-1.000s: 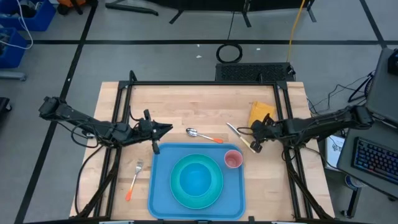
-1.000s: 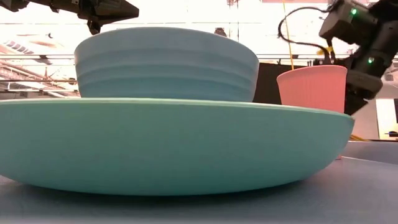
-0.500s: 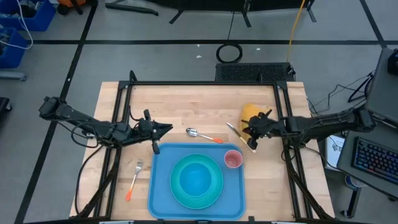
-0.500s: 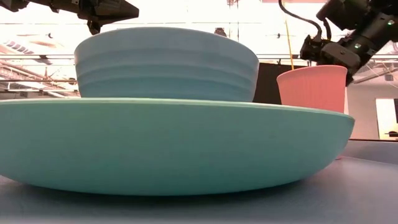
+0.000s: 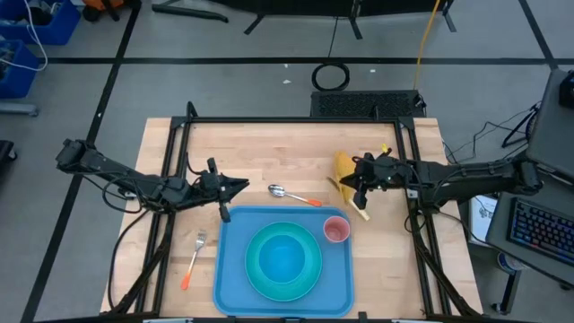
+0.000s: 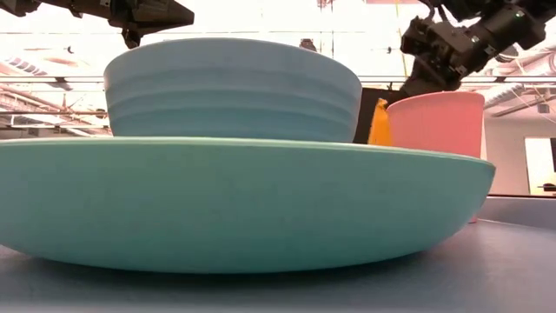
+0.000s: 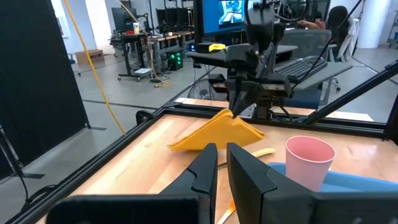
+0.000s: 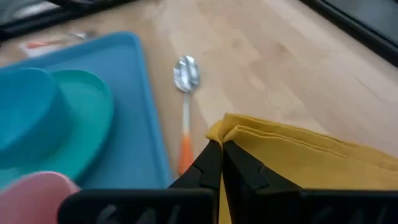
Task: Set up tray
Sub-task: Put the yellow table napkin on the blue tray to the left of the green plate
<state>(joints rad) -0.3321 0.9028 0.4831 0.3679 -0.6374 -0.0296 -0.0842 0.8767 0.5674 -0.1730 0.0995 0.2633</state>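
The blue tray [image 5: 230, 235] lies at the table's near middle. It bears a turquoise plate [image 5: 314, 269] with a bowl [image 5: 282, 258] on it and a pink cup [image 5: 336, 230]. My right gripper [image 5: 358, 179] is shut on a folded yellow napkin [image 5: 344, 169] just beyond the tray's far right corner, above a knife [image 5: 350, 199]. My left gripper [image 5: 240, 187] hovers level off the tray's far left corner. Its fingers [image 7: 205, 163] stand almost together with nothing between them. A spoon [image 5: 291, 195] lies beyond the tray and a fork [image 5: 194, 258] to its left. My right gripper pinches the napkin's folded corner [image 8: 231, 134] between its two fingers, several layers together. The fingers slant down from the table's right side. The napkin hangs tent-like below them [image 7: 214, 134]. Whether its lower edge touches the table I cannot tell.
Black frame rails [image 5: 287, 120] border the wooden table top [image 5: 269, 152]. Bare wood lies on the far side and to the right of the tray. In the low view the plate [image 6: 243, 200] and bowl [image 6: 230, 87] fill the foreground.
My right gripper has risen and gone toward the table's far left, tipping closer to level and staying shut. The napkin has come up off the table at the far right and been drawn leftward, hanging in a tent shape. My left arm has kept still.
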